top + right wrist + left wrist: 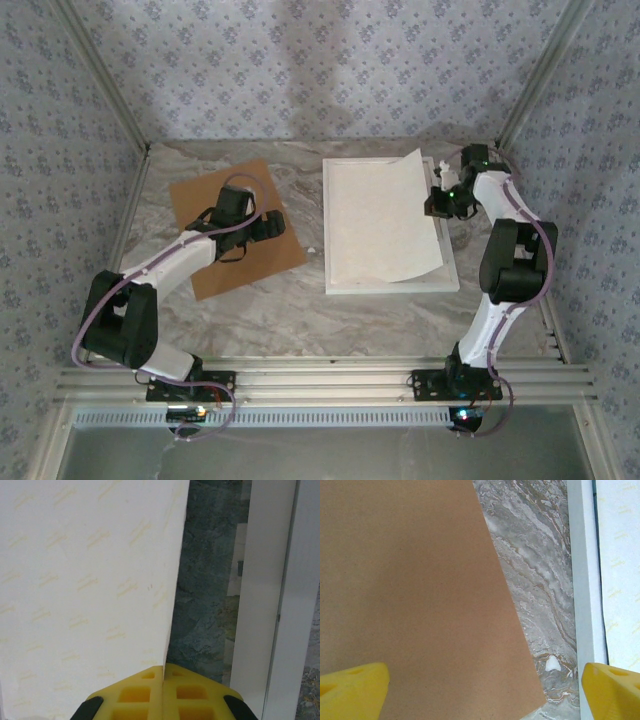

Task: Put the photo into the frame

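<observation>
Our right gripper [163, 674] has its yellow fingers pressed together on the edge of the photo [85, 580], pinching the sheet between them. From the gripper the photo spreads away to the left, plain white back upward, with faint yellowish print marks across it. The pinched edge is raised off the frame [390, 288]. In the overhead view the corner beyond the gripper curls up highest, while the rest of the sheet lies down over the frame's opening and covers most of it. Just right of the gripper runs the frame's flat white side. Between that side and the lifted edge we see a dark, mottled strip inside the frame.

Our left gripper [482, 692] hangs over the brown board [420, 580] with its fingers wide apart and nothing between them. The fingertips do not touch the board. The board lies flat on the marble table [535, 580] and stretches ahead of the gripper and to its left. To the gripper's right comes a strip of bare table, then the frame's near side, with the photo's white back just past it.
</observation>
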You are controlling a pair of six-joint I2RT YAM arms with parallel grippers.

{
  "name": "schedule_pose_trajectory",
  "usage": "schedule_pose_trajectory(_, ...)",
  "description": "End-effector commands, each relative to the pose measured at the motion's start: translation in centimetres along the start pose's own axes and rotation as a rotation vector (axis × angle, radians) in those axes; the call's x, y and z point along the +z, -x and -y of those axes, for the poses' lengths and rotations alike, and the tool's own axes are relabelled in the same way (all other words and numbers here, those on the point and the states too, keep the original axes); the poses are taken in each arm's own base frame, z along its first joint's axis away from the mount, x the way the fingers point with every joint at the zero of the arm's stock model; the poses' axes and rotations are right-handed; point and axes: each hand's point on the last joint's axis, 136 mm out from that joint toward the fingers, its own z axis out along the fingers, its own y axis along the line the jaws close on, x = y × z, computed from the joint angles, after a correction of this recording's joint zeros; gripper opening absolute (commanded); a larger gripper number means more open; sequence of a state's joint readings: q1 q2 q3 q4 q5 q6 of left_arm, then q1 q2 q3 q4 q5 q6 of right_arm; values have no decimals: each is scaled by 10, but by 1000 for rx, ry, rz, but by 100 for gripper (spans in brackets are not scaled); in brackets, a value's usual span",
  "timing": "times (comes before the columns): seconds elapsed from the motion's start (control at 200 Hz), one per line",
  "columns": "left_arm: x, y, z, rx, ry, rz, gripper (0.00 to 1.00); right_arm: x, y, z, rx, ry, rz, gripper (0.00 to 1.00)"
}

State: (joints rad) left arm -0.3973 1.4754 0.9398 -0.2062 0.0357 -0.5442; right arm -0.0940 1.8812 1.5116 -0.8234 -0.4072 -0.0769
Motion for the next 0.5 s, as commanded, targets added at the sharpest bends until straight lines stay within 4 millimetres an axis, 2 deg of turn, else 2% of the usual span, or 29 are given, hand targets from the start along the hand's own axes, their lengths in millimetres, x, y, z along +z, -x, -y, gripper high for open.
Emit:
schedule_pose_trajectory(0.0,0,0,-2,-3,4,-5,98,-5,0,2,-19,-18,-20,0)
schedule_pose_trajectory(0.32,0,-4,-3,-7,1,-14,98,-5,-1,11,-24,-82,-18,0)
schedule_pose_trajectory(0.495,0,-5,-4,-9,3,-15,99,-5,0,8,-33,-82,-11,0)
